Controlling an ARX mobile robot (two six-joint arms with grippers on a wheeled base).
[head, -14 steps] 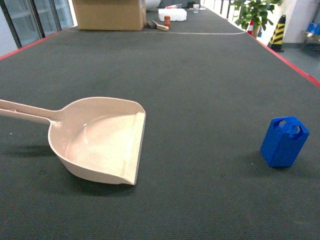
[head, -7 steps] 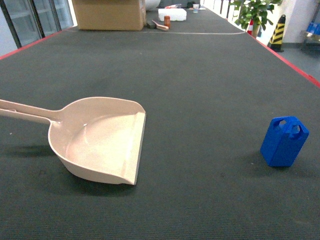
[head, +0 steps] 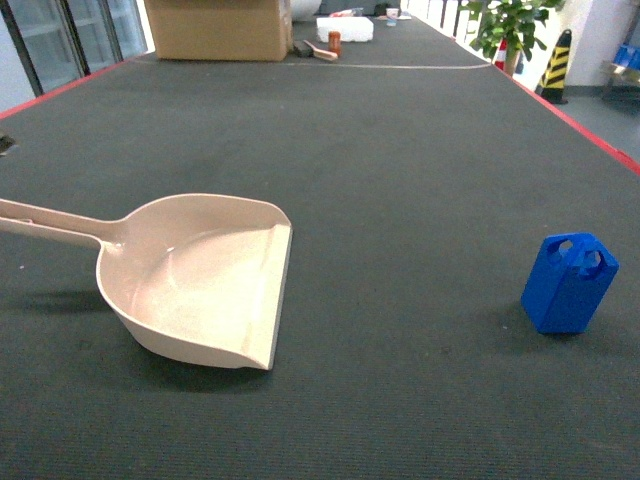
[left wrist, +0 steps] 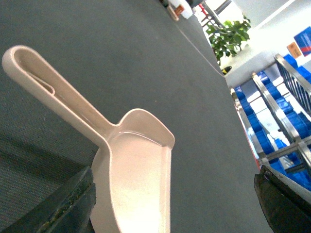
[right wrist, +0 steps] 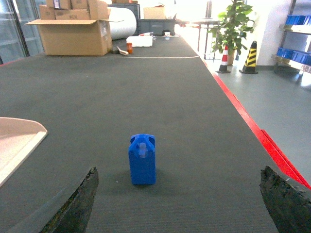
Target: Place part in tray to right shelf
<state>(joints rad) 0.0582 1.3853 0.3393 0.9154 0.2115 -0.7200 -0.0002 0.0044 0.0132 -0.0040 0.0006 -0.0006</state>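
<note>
**Both grippers wide open over the dark mat, nothing held**

On the dark ribbed mat (head: 400, 150) we see the tray (head: 205, 285) lying flat at the left, its handle running off toward the left edge of the head view and its flat front lip facing right. The part (head: 568, 282) stands upright well apart from it, near the right edge of that view, with bare mat between them.

In the left wrist view, the left gripper (left wrist: 177, 206) has its jaws spread wide; only the two dark fingertips (left wrist: 73, 206) show at the bottom corners. The tray (left wrist: 138, 179) lies between and beyond them, and we see no contact with it. Nothing is held.

In the right wrist view, the right gripper (right wrist: 182, 204) is likewise spread wide, its worn dark fingertips (right wrist: 282, 199) at the bottom corners. The part (right wrist: 142, 159) stands ahead of it, roughly centred between the jaws but apart from them, untouched. A corner of the tray (right wrist: 19, 138) shows at the left edge.

At the far end of the mat sits a cardboard box (head: 218, 28), with a potted plant (head: 508, 22) off to the right.
</note>
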